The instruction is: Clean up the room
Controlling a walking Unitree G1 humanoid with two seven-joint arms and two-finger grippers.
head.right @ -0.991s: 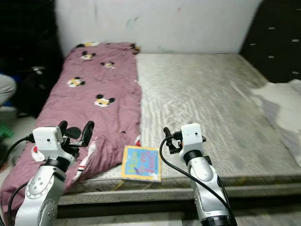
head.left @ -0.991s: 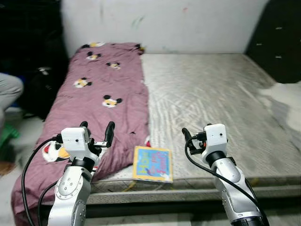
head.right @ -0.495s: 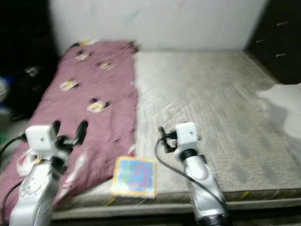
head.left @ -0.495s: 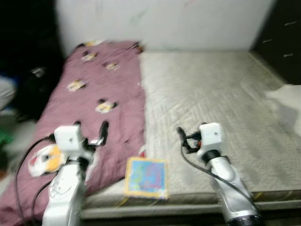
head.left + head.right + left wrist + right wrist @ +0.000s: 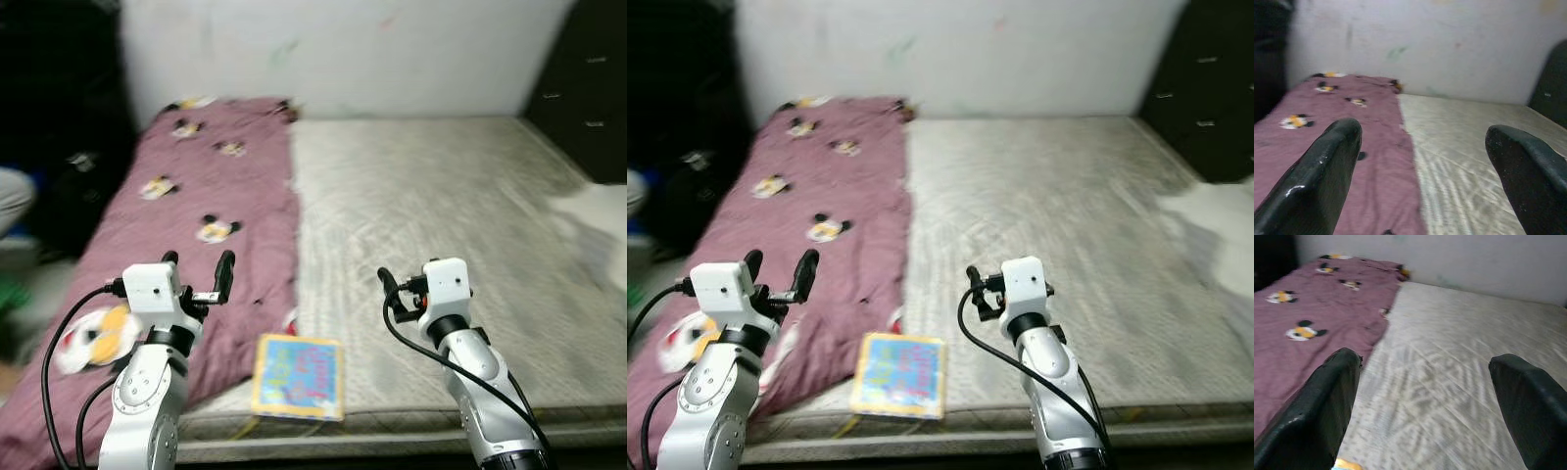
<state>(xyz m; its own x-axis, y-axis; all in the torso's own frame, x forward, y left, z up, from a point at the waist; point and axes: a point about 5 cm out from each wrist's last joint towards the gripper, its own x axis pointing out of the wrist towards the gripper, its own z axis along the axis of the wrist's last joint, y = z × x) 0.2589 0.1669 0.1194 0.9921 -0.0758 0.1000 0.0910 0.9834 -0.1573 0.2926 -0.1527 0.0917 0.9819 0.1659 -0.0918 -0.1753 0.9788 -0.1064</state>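
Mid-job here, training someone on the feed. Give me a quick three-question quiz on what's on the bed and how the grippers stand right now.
1. True or false: the book lies at the near edge of the mattress.
2. Which side of the bed does the maroon blanket cover? A) robot's left B) robot's right C) all of it
3. Fill in: the left gripper and right gripper both have fingers spread ____, holding nothing.

Key: 1 true. 2 A. 3 open.
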